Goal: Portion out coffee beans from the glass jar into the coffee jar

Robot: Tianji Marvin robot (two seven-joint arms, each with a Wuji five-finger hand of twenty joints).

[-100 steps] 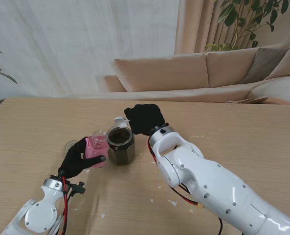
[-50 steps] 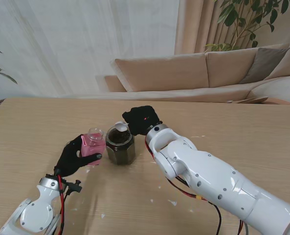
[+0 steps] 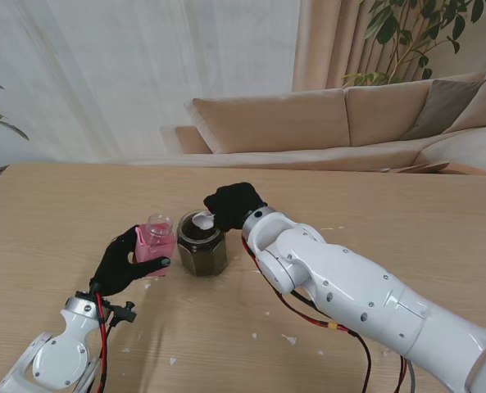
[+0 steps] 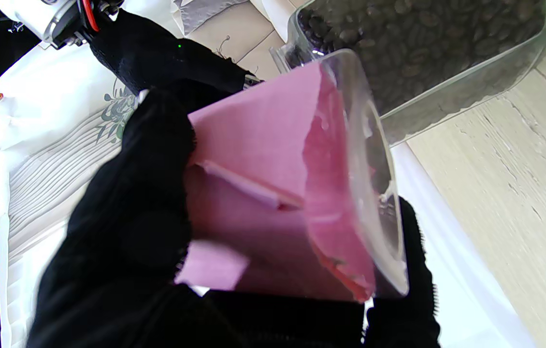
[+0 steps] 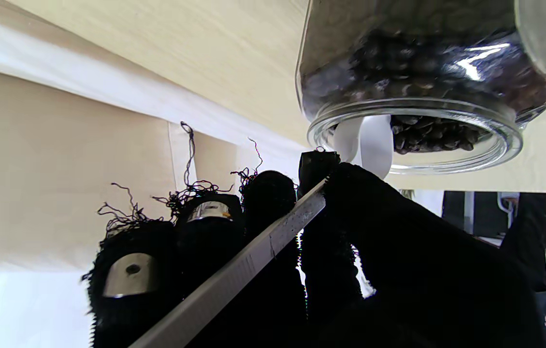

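Glass jar (image 3: 202, 243): stands upright on the counter (image 3: 54, 213), lid off, dark coffee beans (image 4: 427, 34) filling it close to the rim; just to the right of the pink-labelled jar and, in the stand view, apparently not touching it.

Coffee jar (image 3: 155, 240): small clear jar with a pink label, gripped in the left hand (image 3: 121, 264) and held about upright beside the glass jar. The left wrist view shows little or nothing inside it.

Left hand: black-gloved, fingers wrapped around the labelled side of the coffee jar, thumb on the near face. Over the last second it has held the jar nearly still beside the glass jar.

Scoop (image 3: 202, 219): white bowl on a flat metal handle (image 5: 253, 256). A second ago it hung above and behind the rim; now its bowl sits down inside the mouth of the glass jar, still above the beans.

Right hand (image 3: 234, 205): black-gloved, clenched on the scoop handle, the handle running between thumb and fingers in the right wrist view. It has come down and forward over the jar mouth.

Change noted: scoop lowered from hovering into the jar mouth.

Meaning for task: in my judgement the scooping stroke is under way; no beans transferred yet.

Next move calls for: a dip into the beans, a level lift of the loaded bowl and a short carry left to the coffee jar's narrow mouth.

Risk: beans spilling onto the counter at that small opening.
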